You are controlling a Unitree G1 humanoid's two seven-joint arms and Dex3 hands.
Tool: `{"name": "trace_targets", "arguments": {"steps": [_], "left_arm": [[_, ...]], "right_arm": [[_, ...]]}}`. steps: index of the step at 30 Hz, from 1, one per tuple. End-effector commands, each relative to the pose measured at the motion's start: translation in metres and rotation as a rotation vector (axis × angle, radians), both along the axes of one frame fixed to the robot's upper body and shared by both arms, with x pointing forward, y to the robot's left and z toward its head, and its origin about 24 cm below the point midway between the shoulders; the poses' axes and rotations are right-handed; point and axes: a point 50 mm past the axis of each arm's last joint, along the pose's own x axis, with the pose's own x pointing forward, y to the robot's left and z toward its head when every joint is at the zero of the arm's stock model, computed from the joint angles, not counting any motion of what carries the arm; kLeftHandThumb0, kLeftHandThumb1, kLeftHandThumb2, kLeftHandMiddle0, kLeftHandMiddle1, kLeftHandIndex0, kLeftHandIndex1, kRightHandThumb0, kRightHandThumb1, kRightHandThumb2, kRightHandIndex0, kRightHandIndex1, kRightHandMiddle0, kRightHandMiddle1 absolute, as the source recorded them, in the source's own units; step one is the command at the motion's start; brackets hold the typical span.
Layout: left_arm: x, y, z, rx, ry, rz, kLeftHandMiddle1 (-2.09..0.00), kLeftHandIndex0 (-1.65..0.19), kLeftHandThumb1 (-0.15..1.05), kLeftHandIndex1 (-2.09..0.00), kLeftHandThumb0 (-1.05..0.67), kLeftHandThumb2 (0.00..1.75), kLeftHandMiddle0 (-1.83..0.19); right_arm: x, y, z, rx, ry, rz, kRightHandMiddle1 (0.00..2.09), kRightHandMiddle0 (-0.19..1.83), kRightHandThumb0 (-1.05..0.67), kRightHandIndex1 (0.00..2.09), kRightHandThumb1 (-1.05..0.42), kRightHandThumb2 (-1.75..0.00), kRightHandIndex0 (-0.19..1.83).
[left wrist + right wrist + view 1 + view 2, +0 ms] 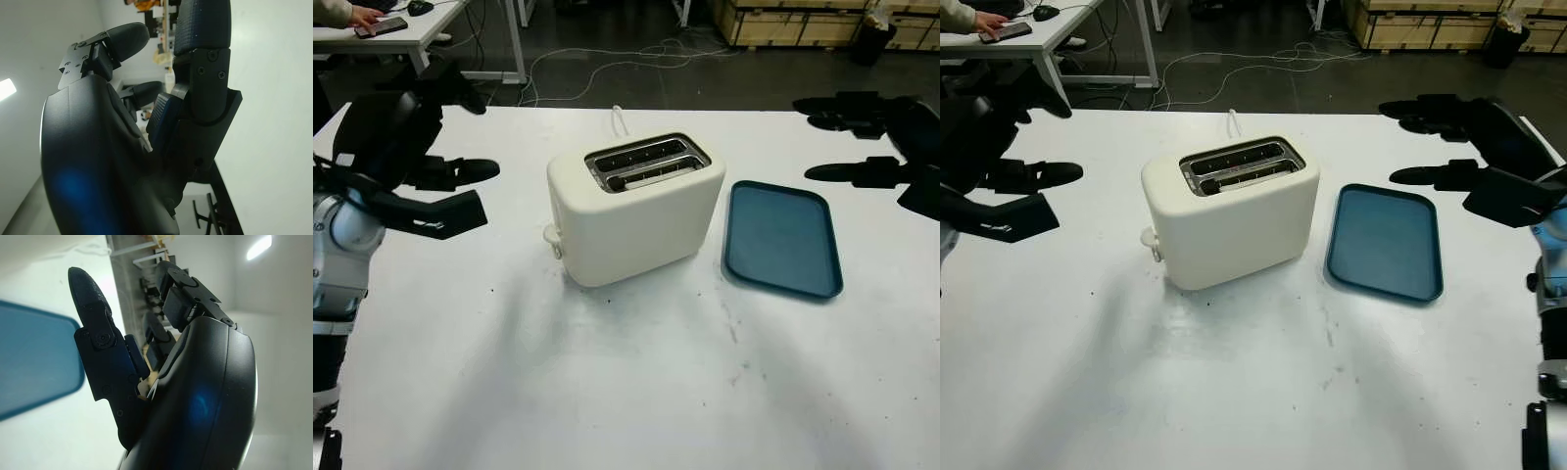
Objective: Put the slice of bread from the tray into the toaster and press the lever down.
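1. Cream toaster [636, 211] standing near the middle of the white surface [607, 392], turned at an angle, its two slots [646, 162] facing up.
2. Something pale visible low inside the slots; cannot tell whether it is the bread slice.
3. Side lever [552, 238] on the toaster's near-left end, sitting low on the body.
4. White cord [619, 119] trailing off behind the toaster toward the far edge of the surface.
5. Blue tray [781, 238] lying flat just to the right of the toaster, apart from it, with its bare floor showing.
6. Left hand [435, 176] held above the left part of the surface, well apart from the toaster, open and holding nothing.
7. Right hand [1459, 147] held above the far right part of the surface, beyond the tray's far right corner, open and holding nothing; tray corner [34, 357] seen close by in the right wrist view.
8. Person's hand [357, 16] resting by a phone [382, 26] on a separate desk at far left.
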Motion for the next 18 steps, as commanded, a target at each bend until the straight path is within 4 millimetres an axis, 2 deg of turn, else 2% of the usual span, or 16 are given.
{"name": "trace_targets", "arguments": {"steps": [1,11,15,18], "left_arm": [[0.004,-0.004,-0.001,0.036,0.01,-0.006,-1.73,0.0,0.92,-1.5,-1.05,0.27,0.0],[0.007,0.0,-0.008,0.12,0.122,0.013,-1.74,-0.04,0.87,-1.61,-1.05,0.21,-0.07],[0.005,-0.001,-0.011,0.106,0.15,0.01,-1.68,-0.12,0.86,-1.54,-1.05,0.22,-0.15],[0.005,-0.002,-0.016,0.108,0.149,-0.008,-1.71,-0.14,0.87,-1.56,-1.05,0.24,-0.18]], "right_arm": [[0.001,0.002,0.007,-0.051,-0.029,0.006,0.0,0.54,-0.66,0.01,-0.77,-0.01,0.53],[0.002,0.013,0.003,-0.072,0.009,0.042,0.0,0.53,-0.68,0.01,-0.79,0.0,0.56],[0.001,0.017,-0.002,-0.053,0.018,0.053,0.01,0.54,-0.66,0.01,-0.77,0.0,0.56],[-0.001,0.019,-0.006,-0.062,0.019,0.058,0.01,0.55,-0.64,0.01,-0.77,0.0,0.57]]}}
